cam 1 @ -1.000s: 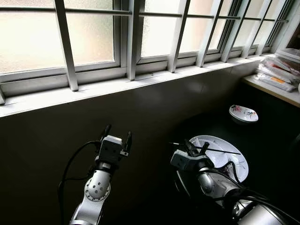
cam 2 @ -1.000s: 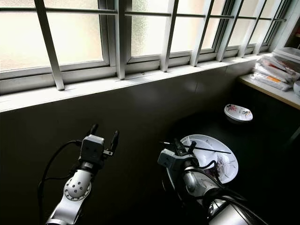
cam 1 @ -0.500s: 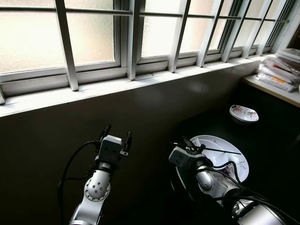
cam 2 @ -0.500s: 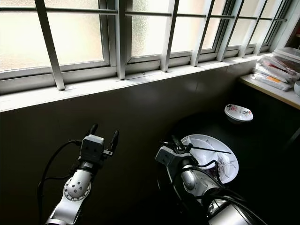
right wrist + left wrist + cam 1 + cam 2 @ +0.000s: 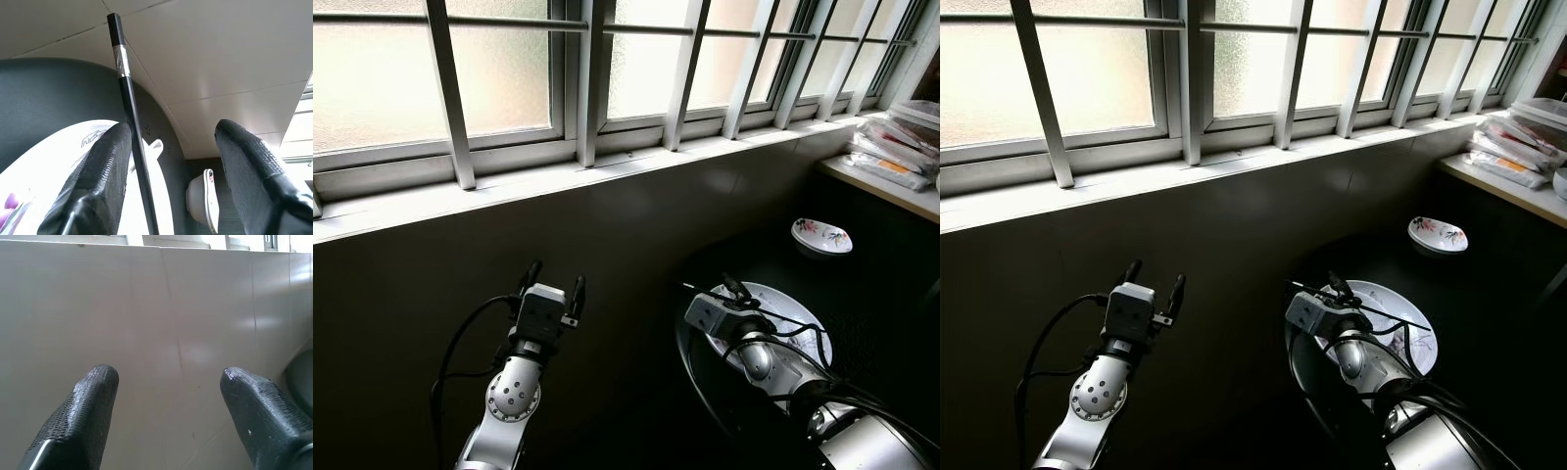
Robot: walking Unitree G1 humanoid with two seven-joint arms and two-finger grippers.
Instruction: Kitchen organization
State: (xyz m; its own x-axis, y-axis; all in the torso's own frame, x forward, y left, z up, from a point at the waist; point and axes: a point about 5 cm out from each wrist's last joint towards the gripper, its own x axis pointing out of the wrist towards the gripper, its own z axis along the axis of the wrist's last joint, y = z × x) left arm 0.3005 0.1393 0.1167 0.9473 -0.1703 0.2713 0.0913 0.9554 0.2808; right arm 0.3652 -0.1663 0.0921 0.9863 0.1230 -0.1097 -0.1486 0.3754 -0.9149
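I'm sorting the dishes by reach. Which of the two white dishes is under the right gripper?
The large white plate, with a black chopstick across it, lies under the right gripper. The small floral dish sits farther off.

Spread black fingers (image 5: 98, 196), a chopstick (image 5: 131, 112) beside one, over a white plate (image 5: 58, 161).

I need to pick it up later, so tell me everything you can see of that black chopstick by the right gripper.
The chopstick is thin, black and glossy, with a silver band near its squared end. It lies slanted across the large white plate, alongside one finger of the open right gripper; whether they touch cannot be told.
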